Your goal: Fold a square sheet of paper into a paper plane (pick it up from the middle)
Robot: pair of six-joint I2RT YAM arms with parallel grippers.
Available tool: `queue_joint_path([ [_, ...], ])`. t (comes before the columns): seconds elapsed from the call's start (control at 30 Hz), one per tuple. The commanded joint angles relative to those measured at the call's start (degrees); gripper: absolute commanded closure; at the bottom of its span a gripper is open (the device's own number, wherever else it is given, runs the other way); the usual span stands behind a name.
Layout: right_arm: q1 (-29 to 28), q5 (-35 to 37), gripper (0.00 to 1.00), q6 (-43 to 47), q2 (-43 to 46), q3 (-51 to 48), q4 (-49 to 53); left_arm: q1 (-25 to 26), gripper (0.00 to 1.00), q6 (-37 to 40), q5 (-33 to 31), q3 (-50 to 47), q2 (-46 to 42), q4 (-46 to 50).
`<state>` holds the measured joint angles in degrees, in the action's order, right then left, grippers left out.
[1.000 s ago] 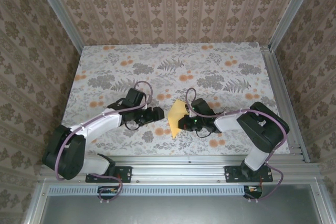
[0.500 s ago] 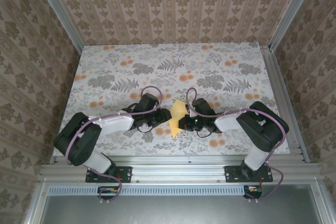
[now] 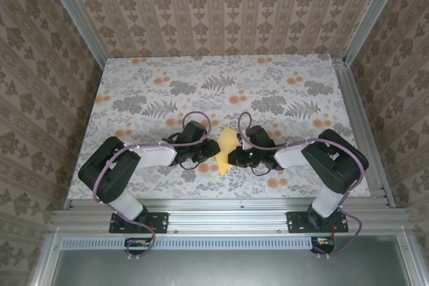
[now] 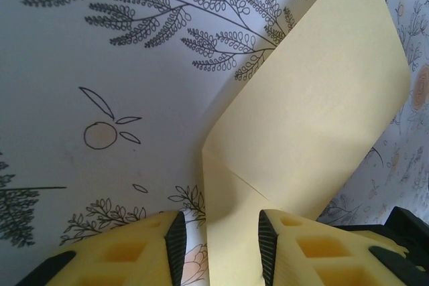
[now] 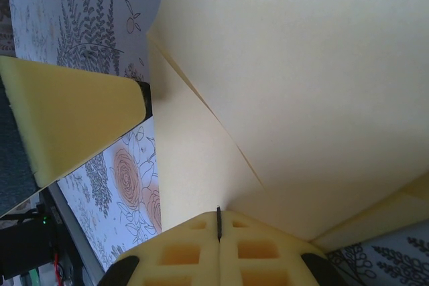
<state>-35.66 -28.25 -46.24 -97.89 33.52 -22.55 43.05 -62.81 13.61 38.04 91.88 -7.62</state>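
We see the square sheet of paper [image 3: 226, 145] lifted over the near-middle of the flowered cloth [image 3: 201, 78], standing as a narrow diamond. One corner points toward the cloth's near edge and another toward its far edge. The two arms meet there from either side of the cloth.

The right gripper [image 5: 218, 224] has its foam fingers pressed flat together, and the sheet comes straight out of the seam between them, so it is clenched on the paper. In the right wrist view a sharp crease runs slantwise across the sheet from that seam.

The left gripper [image 4: 220, 227] has its jaws apart around the sheet's lower edge. The paper lies against one pad [image 4: 267, 246], and a sliver of cloth shows between it and the other, so we read this gripper as released. Above those fingers the sheet [image 4: 315, 98] bends upward, its free edges unsupported and its upper corner out past the frame.

Beyond the grippers, the far half of the cloth and its left and right margins lie as open surface, bounded by the metal frame [image 3: 74, 11] and patterned walls [image 3: 221, 5].
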Motion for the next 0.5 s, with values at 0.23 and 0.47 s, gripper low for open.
queue_joint_path([
  [0.23,0.5,0.8,1.00,2.1,-1.9,-1.8,3.4,0.1,0.69,1.6,0.7,4.5,2.0,-1.9],
  [0.47,0.8,0.5,1.00,2.2,-2.0,-1.5,3.5,0.2,0.78,3.1,0.8,4.5,1.6,0.8],
])
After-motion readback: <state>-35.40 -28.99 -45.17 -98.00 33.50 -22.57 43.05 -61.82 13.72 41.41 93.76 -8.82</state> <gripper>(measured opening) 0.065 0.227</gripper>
